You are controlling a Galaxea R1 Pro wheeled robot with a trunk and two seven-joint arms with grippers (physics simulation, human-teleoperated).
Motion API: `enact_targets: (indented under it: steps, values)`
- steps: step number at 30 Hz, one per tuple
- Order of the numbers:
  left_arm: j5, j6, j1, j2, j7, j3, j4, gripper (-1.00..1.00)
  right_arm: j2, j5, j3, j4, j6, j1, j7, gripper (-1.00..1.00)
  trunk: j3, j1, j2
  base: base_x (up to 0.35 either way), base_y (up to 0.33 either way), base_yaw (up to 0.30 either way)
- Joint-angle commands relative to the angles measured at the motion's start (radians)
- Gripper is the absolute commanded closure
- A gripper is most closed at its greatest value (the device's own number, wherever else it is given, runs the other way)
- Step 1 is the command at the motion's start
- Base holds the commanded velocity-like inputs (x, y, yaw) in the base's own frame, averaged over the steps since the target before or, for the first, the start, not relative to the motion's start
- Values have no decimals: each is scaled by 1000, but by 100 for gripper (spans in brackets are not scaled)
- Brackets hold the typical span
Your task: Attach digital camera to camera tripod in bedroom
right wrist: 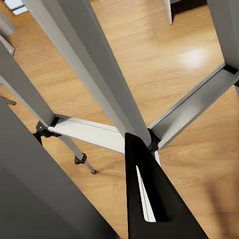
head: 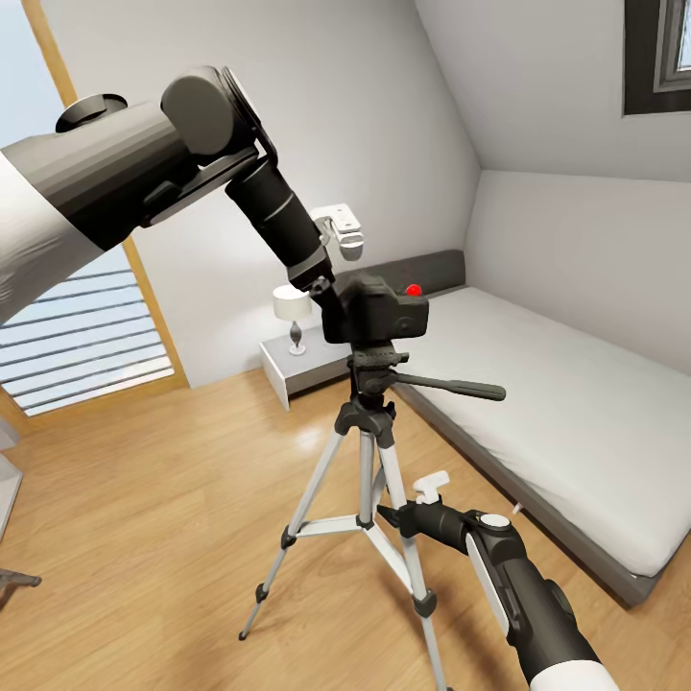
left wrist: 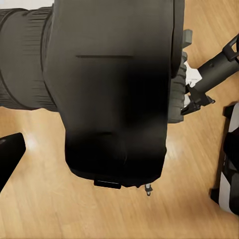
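Note:
The black digital camera [head: 382,313], red button on top, sits on the pan head of the camera tripod [head: 368,451] in the middle of the bedroom floor. My left gripper [head: 329,286] reaches down from the upper left to the camera's left side. In the left wrist view the camera body [left wrist: 117,94] looms close; one finger [left wrist: 10,154] stands off its side with floor showing between, so the gripper looks open. My right gripper [head: 391,513] is low at a silver tripod leg [right wrist: 94,64], and one black finger [right wrist: 149,199] lies against it.
The low bed [head: 576,422] lies just right of the tripod, and the tripod's long handle [head: 461,388] points over it. A nightstand [head: 299,369] with a lamp [head: 293,309] stands behind by the wall. A slatted window [head: 77,350] is at left, a skylight [head: 662,58] top right.

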Motion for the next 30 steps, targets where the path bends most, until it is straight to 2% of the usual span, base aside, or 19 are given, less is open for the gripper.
enact_targets:
  steps: [1,9,11,12,13,14,16,17,19,21,22,23,24,25,26,28,30]
  values:
    - [3,8,-2,1,-1,-3,-1,-100,1,8,-1,-1,4,-1,6,100,-2,1,-2,0,0,0]
    - [4,8,-2,1,-1,-2,-1,-100,1,8,-1,-1,4,-1,6,100,-2,1,-2,0,0,0]
    - [25,8,-2,2,-15,-2,1,-100,1,8,-1,-1,4,-1,6,100,-2,1,-2,0,0,0]
    - [41,8,-2,3,-27,-1,2,-100,1,8,-1,-1,4,-1,6,100,-2,1,-2,0,0,0]
    - [83,9,-2,5,-51,2,7,-100,1,7,-1,-1,4,-1,6,100,-2,1,-2,0,0,0]
    - [105,8,-2,8,-60,4,9,-100,1,8,-1,-1,4,-1,6,100,-2,1,-2,0,0,0]
    - [184,6,-2,26,-79,16,19,-100,1,8,-1,-1,4,-1,6,100,-2,1,-2,0,0,0]
    - [197,5,-2,33,-80,22,22,-100,1,7,-1,-1,4,-1,6,100,-2,1,-2,0,0,0]
    - [222,2,-2,61,-74,54,25,-100,1,7,-1,-1,4,-1,6,100,-2,1,-2,0,0,0]
    - [239,-1,-2,116,-53,120,20,-100,1,7,0,-1,4,-1,6,100,-2,1,-2,0,0,0]
    - [241,-2,-2,131,-46,138,18,-100,1,7,0,-1,4,-1,6,100,-2,1,-2,0,0,0]
    - [244,-3,-2,160,-27,172,13,-100,1,7,0,-1,4,-1,6,100,-2,1,-2,0,0,0]
    - [245,-4,-2,174,-15,188,10,-100,1,7,0,-1,4,-1,6,100,-2,1,-2,0,0,0]
    - [247,-5,-2,202,12,216,1,-100,1,7,0,-1,4,-1,6,100,-2,1,-2,0,0,0]
    - [248,-5,-2,216,27,227,-4,-100,1,7,0,-1,4,-1,6,100,-2,1,-2,0,0,0]
    - [252,-6,-2,266,90,256,-25,-100,1,6,0,-1,4,-1,6,100,-2,1,-2,0,0,0]
    - [253,-6,-2,296,130,266,-35,-100,2,6,0,-1,4,-1,6,100,-2,1,-2,0,0,0]
